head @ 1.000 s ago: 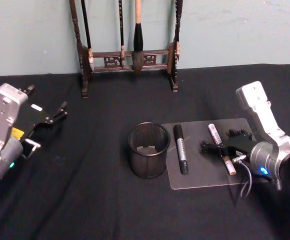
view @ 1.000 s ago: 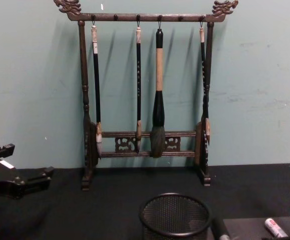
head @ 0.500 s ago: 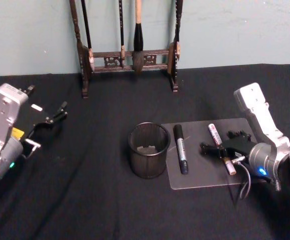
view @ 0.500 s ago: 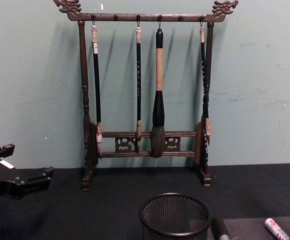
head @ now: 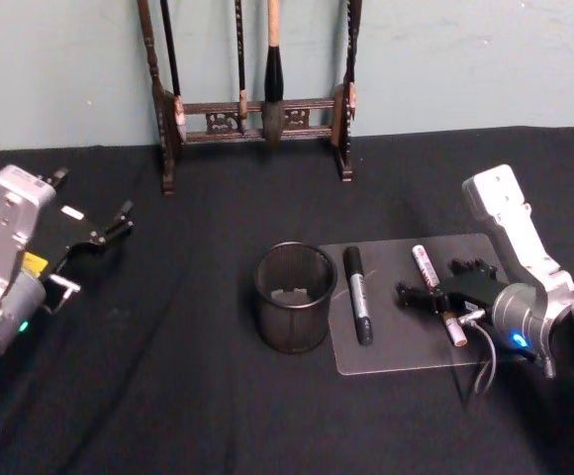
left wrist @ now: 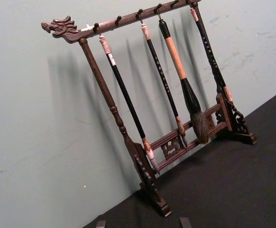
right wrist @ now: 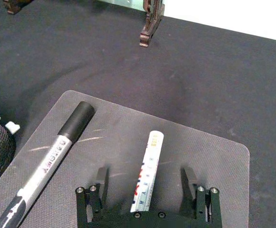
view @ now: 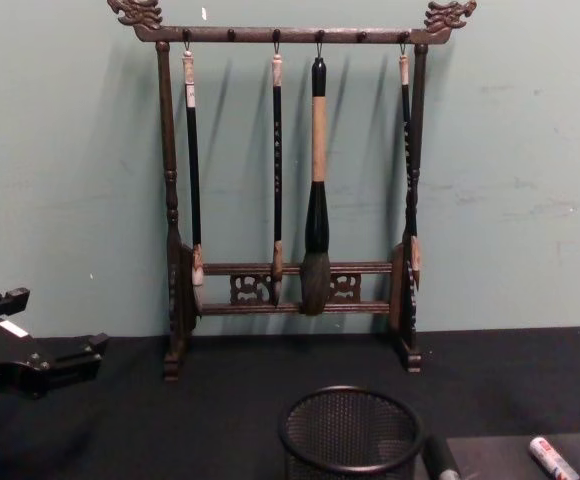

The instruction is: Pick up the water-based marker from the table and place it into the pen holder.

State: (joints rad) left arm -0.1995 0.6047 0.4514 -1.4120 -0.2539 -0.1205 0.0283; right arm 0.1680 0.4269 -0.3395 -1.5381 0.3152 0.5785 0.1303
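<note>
The right claw (head: 438, 285) sits low over the clear mat (head: 391, 348) on the black table (head: 188, 396). Its two fingers are spread wide. One finger is on each side of the water-based marker (right wrist: 149, 164), and they do not touch it. The marker lies in the middle of the gap.

The marker is white with coloured letters. It lies flat on the mat. Seen from the head, its far end points to about 11 o'clock. A grey and black marker (head: 357, 295) lies flat at its 9 o'clock, also on the mat. The pen holder (head: 294, 297) stands upright further along at 9 o'clock, just beside the mat's edge.

The left claw (head: 99, 237) hangs open over the table, far off at 9 o'clock. The brush rack (head: 257, 109) stands at about 10 to 11 o'clock, at the back.
</note>
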